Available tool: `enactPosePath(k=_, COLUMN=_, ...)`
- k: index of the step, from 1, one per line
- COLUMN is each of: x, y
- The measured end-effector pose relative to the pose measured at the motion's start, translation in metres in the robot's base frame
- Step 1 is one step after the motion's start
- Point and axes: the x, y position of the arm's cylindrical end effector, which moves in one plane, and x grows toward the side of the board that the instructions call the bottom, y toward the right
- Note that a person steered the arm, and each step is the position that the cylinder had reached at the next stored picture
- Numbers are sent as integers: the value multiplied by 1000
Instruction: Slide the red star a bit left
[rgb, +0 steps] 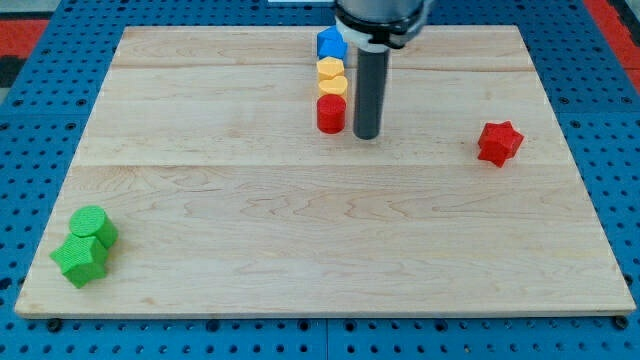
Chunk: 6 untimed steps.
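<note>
Camera view: my tip (366, 135) is being held just right of the red cylinder (331, 114), while the red star (499, 143) is lying well apart toward the view's right, untouched.

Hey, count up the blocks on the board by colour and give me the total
Red: 2, the red star and the red cylinder
Yellow: 2, yellow blocks and
Blue: 2, blue blocks
Green: 2, green blocks and
Total: 8
</note>
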Motion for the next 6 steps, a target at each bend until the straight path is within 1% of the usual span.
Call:
enactPosePath(k=1, x=-10, y=51)
enactPosePath(k=2, x=-31, y=100)
enactPosePath(k=3, x=-35, y=161)
enactPosePath(k=4, x=2, y=203)
enactPosePath(k=5, x=34, y=197)
enactPosePath(k=6, x=27, y=167)
